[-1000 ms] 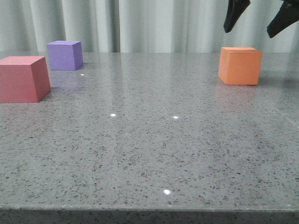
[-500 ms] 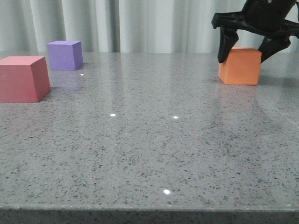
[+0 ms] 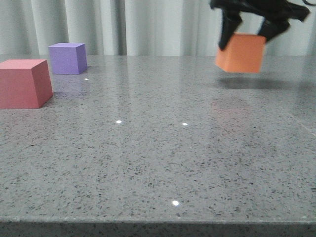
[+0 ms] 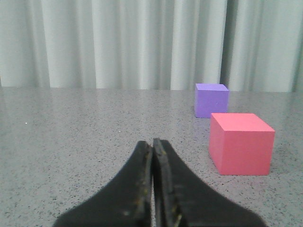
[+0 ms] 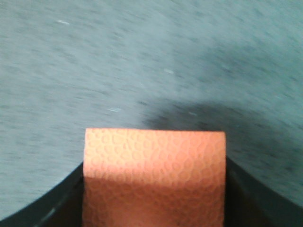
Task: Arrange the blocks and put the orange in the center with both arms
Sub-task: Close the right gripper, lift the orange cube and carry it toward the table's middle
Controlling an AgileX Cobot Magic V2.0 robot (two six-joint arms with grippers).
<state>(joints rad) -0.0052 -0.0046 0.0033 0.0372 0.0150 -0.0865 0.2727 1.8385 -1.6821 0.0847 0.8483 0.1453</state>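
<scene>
My right gripper [image 3: 245,38] is shut on the orange cube [image 3: 241,53], which hangs tilted a little above the table at the back right; its shadow lies on the table beneath. In the right wrist view the orange cube [image 5: 154,177] fills the space between the black fingers [image 5: 57,203]. The pinkish-red cube [image 3: 23,83] rests at the left edge and the purple cube [image 3: 68,58] behind it. In the left wrist view my left gripper [image 4: 152,142] is shut on nothing, low over the table, with the pinkish-red cube [image 4: 240,143] and purple cube [image 4: 211,100] ahead to one side.
The grey speckled table [image 3: 158,158] ends at a front edge near the bottom of the front view. A pale curtain [image 3: 148,24] hangs behind the table. The left arm does not show in the front view.
The right gripper came down around the orange cube, closed on it, and has lifted it off the table and shifted it slightly left. The other two cubes have not moved.
</scene>
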